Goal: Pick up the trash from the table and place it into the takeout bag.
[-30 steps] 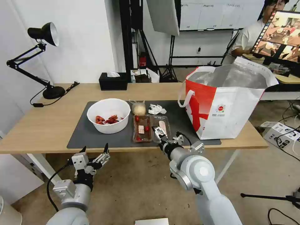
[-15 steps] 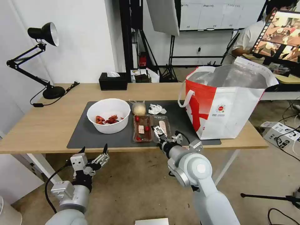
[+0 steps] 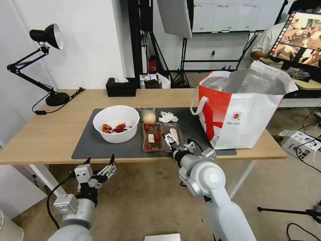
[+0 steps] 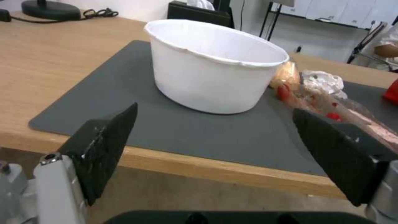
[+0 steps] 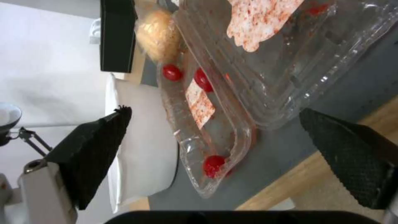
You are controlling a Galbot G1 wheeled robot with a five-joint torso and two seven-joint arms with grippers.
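Note:
On the dark mat of the table (image 3: 50, 134) stand the trash items: a white bowl (image 3: 116, 124) with red scraps, a clear hinged tray (image 3: 162, 136) with food bits, a bagged pale bun (image 3: 148, 115) and a crumpled napkin (image 3: 167, 116). The red-and-white takeout bag (image 3: 240, 110) stands open at the table's right end. My right gripper (image 3: 171, 140) is open just over the near edge of the tray (image 5: 232, 93), nothing between its fingers. My left gripper (image 3: 100, 160) is open just in front of the table's front edge, above table height, facing the bowl (image 4: 215, 67).
A black tissue box (image 3: 121, 87) and a black desk lamp (image 3: 43, 63) stand at the back left of the table. Behind the table are light stands, a monitor and a seated person. Cables and a box lie on the floor at right.
My right gripper has crept forward over the table edge toward the tray. The left arm has shifted slightly.

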